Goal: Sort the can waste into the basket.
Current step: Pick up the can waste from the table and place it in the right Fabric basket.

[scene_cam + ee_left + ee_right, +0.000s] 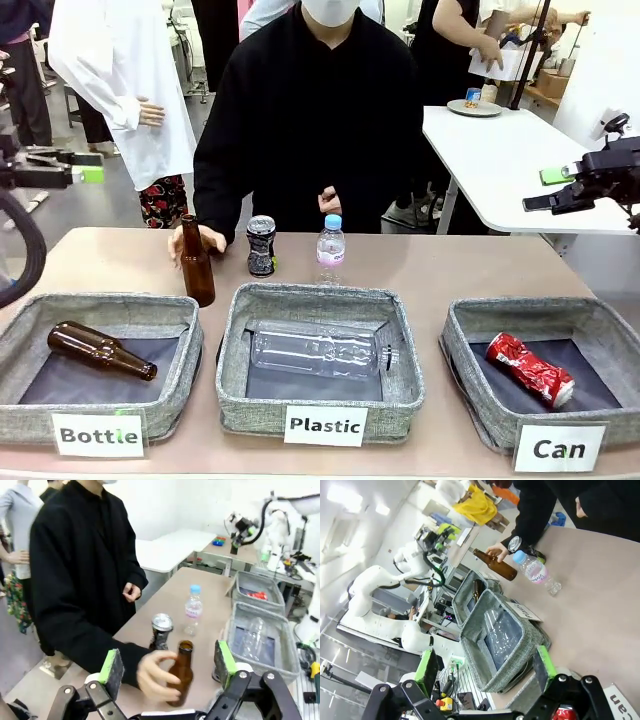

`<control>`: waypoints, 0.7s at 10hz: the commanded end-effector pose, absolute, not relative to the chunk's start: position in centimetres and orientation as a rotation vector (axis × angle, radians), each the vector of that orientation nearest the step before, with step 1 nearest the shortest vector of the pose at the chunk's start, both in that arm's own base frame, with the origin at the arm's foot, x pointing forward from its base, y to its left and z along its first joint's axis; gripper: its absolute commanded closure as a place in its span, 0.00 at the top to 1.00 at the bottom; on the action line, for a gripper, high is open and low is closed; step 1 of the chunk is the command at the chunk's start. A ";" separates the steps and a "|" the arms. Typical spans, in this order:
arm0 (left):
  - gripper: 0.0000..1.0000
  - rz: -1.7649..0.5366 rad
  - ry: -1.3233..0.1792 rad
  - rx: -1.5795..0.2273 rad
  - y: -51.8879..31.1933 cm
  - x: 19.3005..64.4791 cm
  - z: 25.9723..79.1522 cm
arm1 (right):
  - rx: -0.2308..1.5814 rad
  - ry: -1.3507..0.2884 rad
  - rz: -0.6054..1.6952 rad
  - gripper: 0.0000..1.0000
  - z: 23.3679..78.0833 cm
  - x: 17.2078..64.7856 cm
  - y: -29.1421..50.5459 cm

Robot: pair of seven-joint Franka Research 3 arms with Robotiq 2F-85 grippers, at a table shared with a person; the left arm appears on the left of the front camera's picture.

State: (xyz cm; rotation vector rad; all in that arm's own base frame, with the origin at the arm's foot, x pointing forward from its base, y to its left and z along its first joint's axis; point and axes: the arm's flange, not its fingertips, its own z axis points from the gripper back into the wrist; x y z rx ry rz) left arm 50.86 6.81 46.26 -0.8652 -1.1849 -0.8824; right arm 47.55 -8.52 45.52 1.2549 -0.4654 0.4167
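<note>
We count two cans: the red can (530, 371) lies in the Can basket (460, 345), and the black can (261, 245) stands on the table (470, 270). There are three baskets. Of two brown bottles, one stands under a person's hand (216, 240) and one lies in the Bottle basket (188, 345). There are two plastic bottles. Our left gripper (168, 661) and right gripper (486, 662) both gape wide, empty.

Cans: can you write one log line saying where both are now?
crushed red metal can: lying in grey woven basket labelled Can | black-patterned silver-topped metal can: upright on tan table | unsorted cans: one
</note>
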 end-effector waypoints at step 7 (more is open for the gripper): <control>0.96 -1.161 -0.866 -0.948 20.9 45.2 47.1 | 1.253 -0.474 0.439 1.00 45.6 47.2 -8.6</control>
